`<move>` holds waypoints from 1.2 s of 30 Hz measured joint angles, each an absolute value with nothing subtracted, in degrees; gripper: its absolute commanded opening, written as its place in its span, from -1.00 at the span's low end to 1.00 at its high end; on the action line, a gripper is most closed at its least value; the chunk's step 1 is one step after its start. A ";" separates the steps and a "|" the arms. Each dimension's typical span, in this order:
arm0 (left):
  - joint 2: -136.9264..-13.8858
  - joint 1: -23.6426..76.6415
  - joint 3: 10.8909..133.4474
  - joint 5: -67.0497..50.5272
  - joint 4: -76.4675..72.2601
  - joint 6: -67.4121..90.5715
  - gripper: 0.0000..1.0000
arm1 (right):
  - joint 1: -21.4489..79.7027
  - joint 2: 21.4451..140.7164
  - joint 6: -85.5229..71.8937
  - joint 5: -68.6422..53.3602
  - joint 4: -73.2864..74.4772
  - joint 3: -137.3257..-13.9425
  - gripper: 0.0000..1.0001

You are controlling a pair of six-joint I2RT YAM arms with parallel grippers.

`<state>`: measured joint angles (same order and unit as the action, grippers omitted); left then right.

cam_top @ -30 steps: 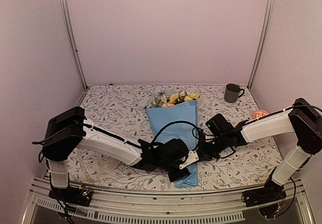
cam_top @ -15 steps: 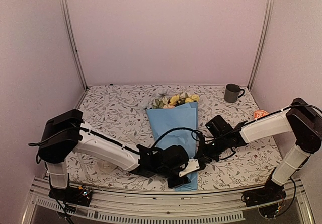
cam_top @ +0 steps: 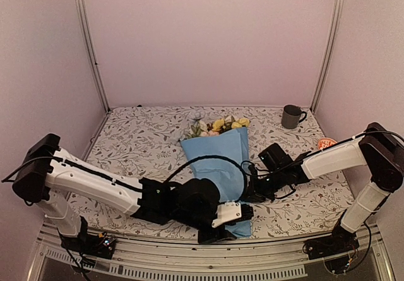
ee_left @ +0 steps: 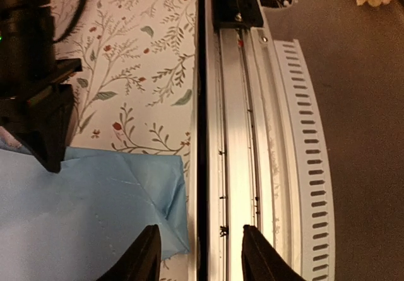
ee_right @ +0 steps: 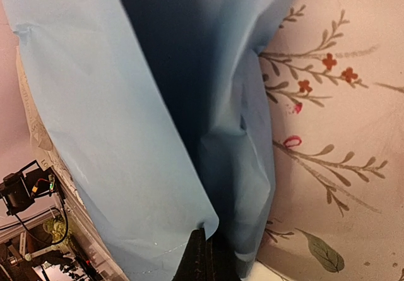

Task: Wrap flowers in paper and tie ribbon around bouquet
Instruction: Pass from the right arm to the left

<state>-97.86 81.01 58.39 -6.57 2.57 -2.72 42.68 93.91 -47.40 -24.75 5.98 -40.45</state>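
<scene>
The right pincer (ee_right: 203,259) is pinched shut on the paper (ee_right: 107,136). The left pincer (ee_left: 201,249) stands parted and empty over the tabletop (ee_left: 139,72) edge.

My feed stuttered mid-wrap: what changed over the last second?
The left gripper pulled back toward the near edge of the table, its arm swinging out leftward, jaws opening on nothing. The bouquet shifted slightly left at its wide end. The right gripper stayed shut on the paper; the mug did not move.

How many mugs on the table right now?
1. The dark grey mug stands upright near the far right corner of the floral tablecloth. More may be hidden from view.
</scene>
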 measured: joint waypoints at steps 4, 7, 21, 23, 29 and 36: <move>-97.58 76.07 58.26 -4.32 -0.32 -0.97 -0.15 | 42.68 93.84 -47.64 -24.71 5.52 -40.03 -1.00; -102.61 73.87 60.93 -1.63 -0.08 -0.60 -0.09 | 42.68 93.38 -48.01 -24.49 5.04 -39.27 -1.00; -116.20 74.11 68.86 -0.91 2.28 -2.59 -0.07 | 42.54 88.88 -51.29 -23.24 3.64 -36.03 -0.60; -116.60 74.11 69.30 -1.39 2.35 -3.11 -0.08 | 42.11 87.46 -51.31 -22.81 4.40 -36.03 -0.23; -117.30 74.11 69.93 -2.76 2.11 -3.70 -0.08 | 36.97 80.90 -50.43 -22.37 6.33 -36.03 0.74; -117.47 74.08 70.04 -3.22 1.98 -4.34 -0.07 | 29.54 86.54 -43.59 -27.09 7.42 -38.48 0.75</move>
<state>-117.47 74.08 70.04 -3.22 1.98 -4.34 29.54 86.54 -43.59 -27.09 7.42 -38.48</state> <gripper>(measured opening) 0.462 0.882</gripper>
